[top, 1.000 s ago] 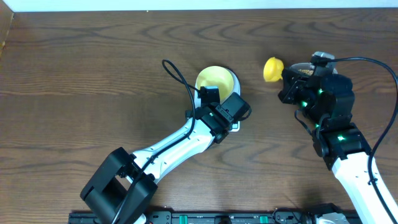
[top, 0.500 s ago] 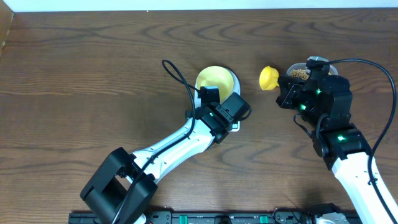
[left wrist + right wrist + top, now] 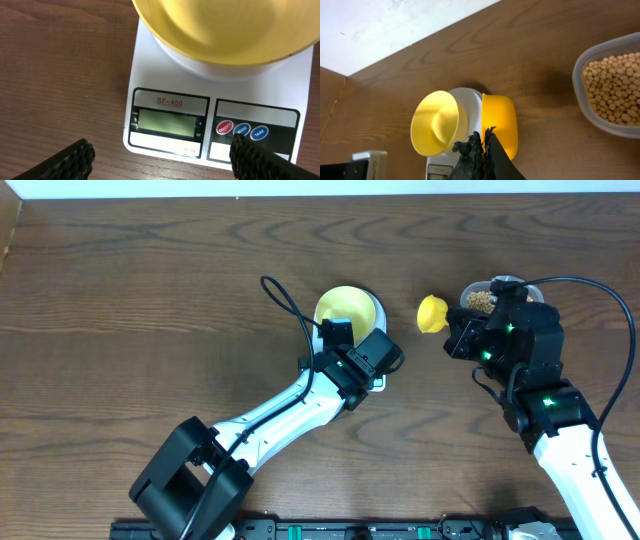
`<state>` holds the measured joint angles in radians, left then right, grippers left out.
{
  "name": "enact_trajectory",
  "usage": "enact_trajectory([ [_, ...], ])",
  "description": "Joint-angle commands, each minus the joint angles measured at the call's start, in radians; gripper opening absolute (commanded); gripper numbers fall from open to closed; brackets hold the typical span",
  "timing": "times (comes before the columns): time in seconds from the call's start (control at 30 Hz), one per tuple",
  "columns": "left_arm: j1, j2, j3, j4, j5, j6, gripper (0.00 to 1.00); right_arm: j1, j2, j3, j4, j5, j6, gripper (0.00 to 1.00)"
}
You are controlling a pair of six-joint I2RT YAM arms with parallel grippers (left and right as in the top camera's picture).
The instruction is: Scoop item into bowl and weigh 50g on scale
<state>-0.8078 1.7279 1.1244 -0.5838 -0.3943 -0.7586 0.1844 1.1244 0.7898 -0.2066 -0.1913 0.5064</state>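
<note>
Nothing is weighed yet as I read it: the bowl [image 3: 436, 123] sits empty on the scale [image 3: 150, 75], the beans [image 3: 615, 87] lie in the clear container [image 3: 580, 95] on the bench [image 3: 150, 300], my right hand [image 3: 481, 142] is clamped on the seemingly empty yellow scoop [image 3: 499, 124] between them, and my left hand [image 3: 165, 160] gapes wide before the scale.

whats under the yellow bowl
The white scale sits under the bowl, its display and three round buttons showing in front. The weighing top directly beneath the bowl is covered, so nothing more can be told there.
</note>
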Motion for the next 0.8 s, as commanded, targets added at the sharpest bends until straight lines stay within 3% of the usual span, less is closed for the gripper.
enact_trajectory([
  [0.0, 0.003, -0.009, -0.006, -0.006, -0.007, 0.006, 0.88, 0.000, -0.014, 0.017, -0.015, -0.010, -0.018, 0.01],
  [0.77, 0.003, -0.009, -0.006, -0.006, -0.007, 0.006, 0.88, 0.000, -0.014, 0.016, -0.078, -0.009, -0.078, 0.01],
])
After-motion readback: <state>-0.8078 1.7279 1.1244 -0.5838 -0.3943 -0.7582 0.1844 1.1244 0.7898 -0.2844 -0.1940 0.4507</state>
